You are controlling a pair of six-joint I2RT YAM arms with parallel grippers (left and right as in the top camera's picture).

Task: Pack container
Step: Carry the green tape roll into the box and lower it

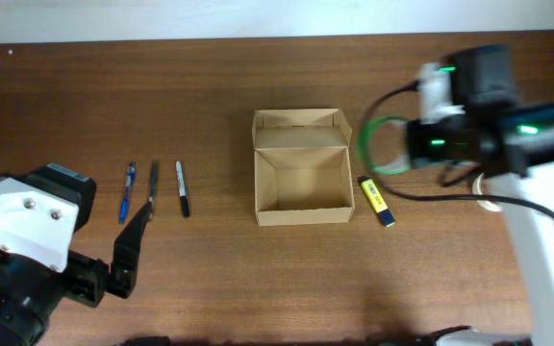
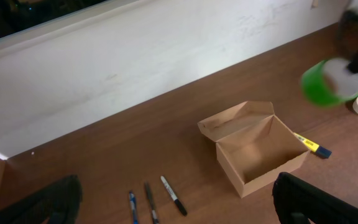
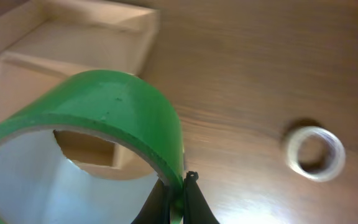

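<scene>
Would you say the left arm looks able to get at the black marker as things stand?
Probably yes: the left gripper is open and empty, and the black marker lies near it on the table with nothing covering it.

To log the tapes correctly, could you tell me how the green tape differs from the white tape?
The green tape is pinched by its wall in the right gripper, off the table; the white tape lies flat on the table. The green tape is opaque and looks bigger; the white tape is pale and smaller. Both are rolls, and both are outside the box.
</scene>
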